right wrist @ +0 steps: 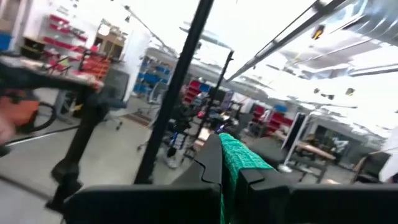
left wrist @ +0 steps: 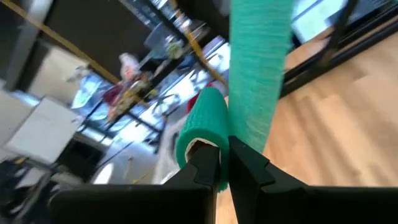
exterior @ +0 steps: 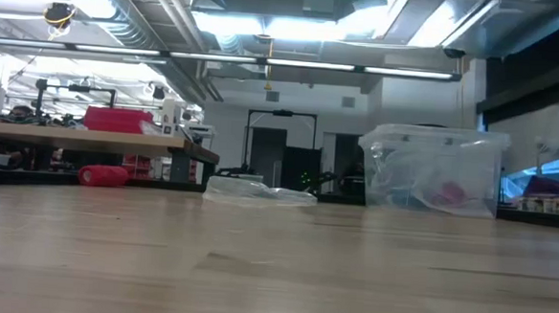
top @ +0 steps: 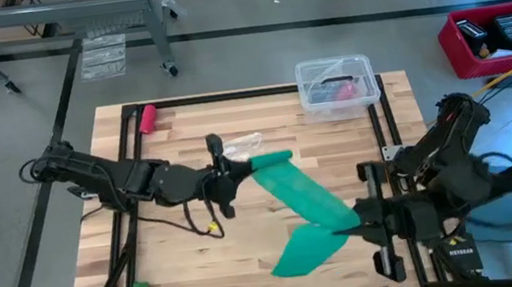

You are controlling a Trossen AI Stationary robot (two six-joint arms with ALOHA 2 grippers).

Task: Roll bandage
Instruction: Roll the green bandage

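Left gripper (top: 236, 169) pinching the bandage (top: 305, 199) at its ten-o'clock end, right gripper (top: 354, 222) clamped tight on it toward four o'clock.

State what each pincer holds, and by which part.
Left pincer grips the bandage at its rolled end; right pincer pinches its strip farther along.

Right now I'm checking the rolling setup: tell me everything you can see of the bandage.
The bandage is a teal-green, soft knit-looking cloth strip, unrolled and held up off the table. The left gripper is shut on one end, where the cloth curls into a loose partial roll. The right gripper is shut on it further along, and past that grip the rest fans out and hangs toward the table's near edge. It spans the table's middle diagonally.
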